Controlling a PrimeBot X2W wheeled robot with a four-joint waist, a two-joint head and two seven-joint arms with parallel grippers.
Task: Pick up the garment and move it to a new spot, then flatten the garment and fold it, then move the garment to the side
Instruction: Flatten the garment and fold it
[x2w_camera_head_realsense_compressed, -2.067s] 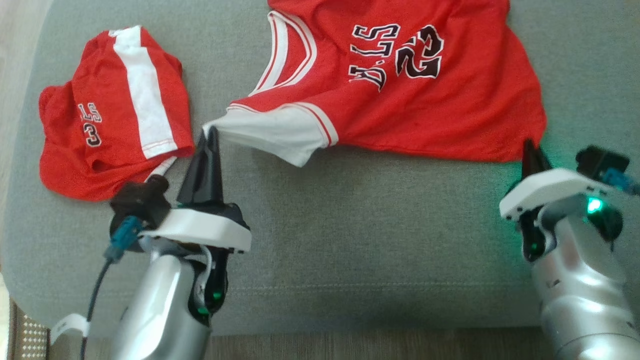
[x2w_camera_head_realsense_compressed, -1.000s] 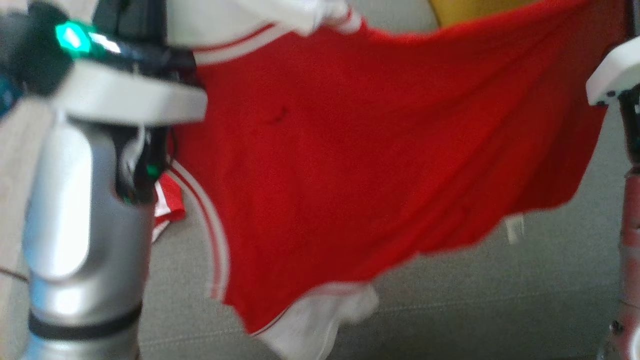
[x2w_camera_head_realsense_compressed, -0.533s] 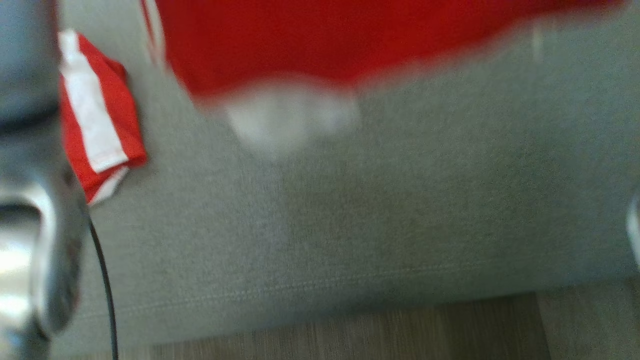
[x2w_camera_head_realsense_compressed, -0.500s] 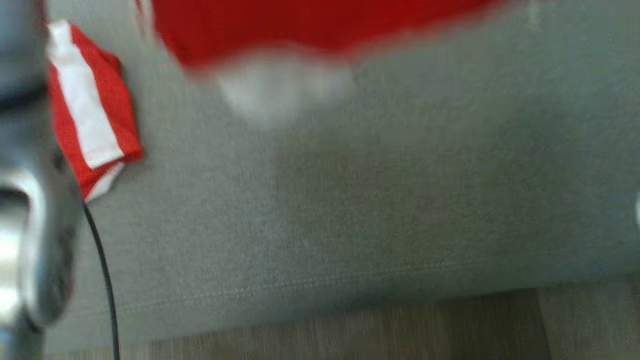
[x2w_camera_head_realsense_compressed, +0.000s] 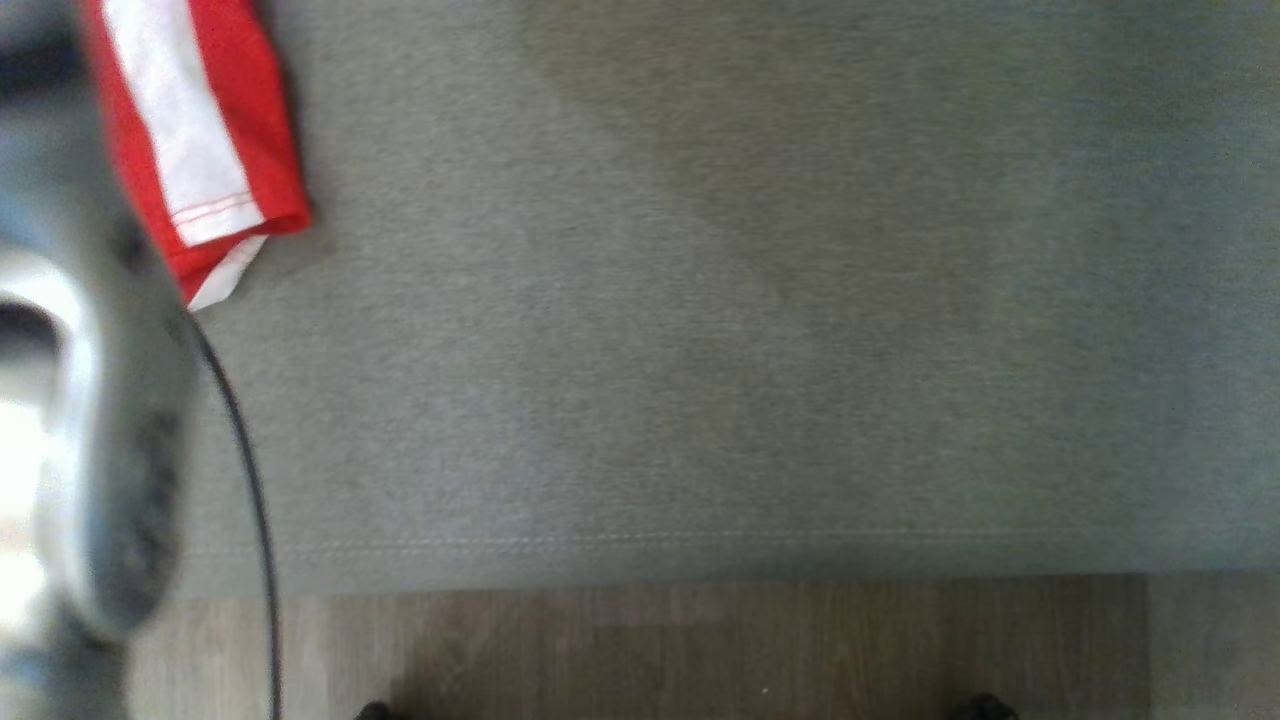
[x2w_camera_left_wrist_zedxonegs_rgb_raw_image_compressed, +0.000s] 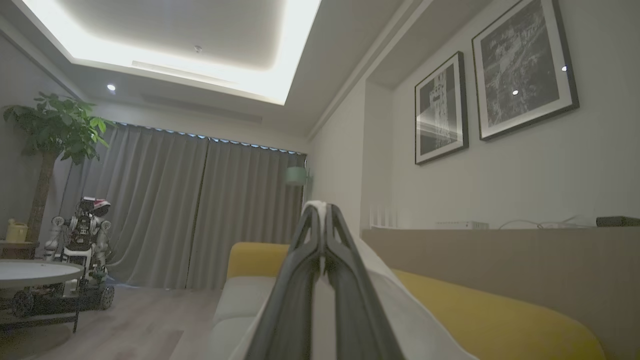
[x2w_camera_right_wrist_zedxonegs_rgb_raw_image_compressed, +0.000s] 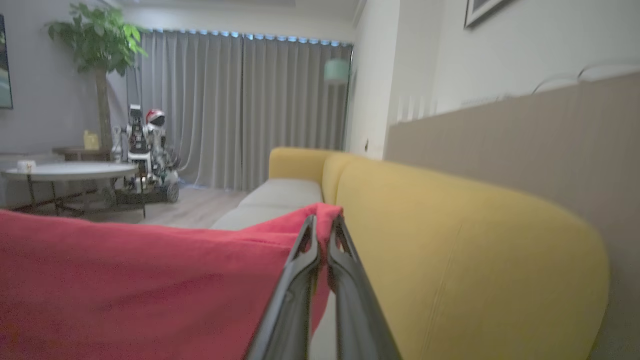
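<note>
The garment is a red jersey with white trim, lifted off the couch and stretched between both grippers. In the left wrist view my left gripper (x2w_camera_left_wrist_zedxonegs_rgb_raw_image_compressed: 322, 210) is shut on a white part of the garment (x2w_camera_left_wrist_zedxonegs_rgb_raw_image_compressed: 400, 305), which drapes down to the right of the fingers. In the right wrist view my right gripper (x2w_camera_right_wrist_zedxonegs_rgb_raw_image_compressed: 324, 222) is shut on a red corner of the garment (x2w_camera_right_wrist_zedxonegs_rgb_raw_image_compressed: 125, 280), which spreads away to the left. My blurred left forearm (x2w_camera_head_realsense_compressed: 70, 400) fills the left edge of the head view.
A pair of red and white shorts (x2w_camera_head_realsense_compressed: 200, 130) lies on the grey seat cushion (x2w_camera_head_realsense_compressed: 700, 350) at the upper left. A black cable (x2w_camera_head_realsense_compressed: 250, 480) hangs by the forearm. Wood floor (x2w_camera_head_realsense_compressed: 700, 650) runs below the cushion's front edge. The yellow backrest (x2w_camera_right_wrist_zedxonegs_rgb_raw_image_compressed: 450, 240) stands behind.
The head camera has tilted, and the raised jersey has passed up out of the head view. Both grippers stay shut on the cloth.
</note>
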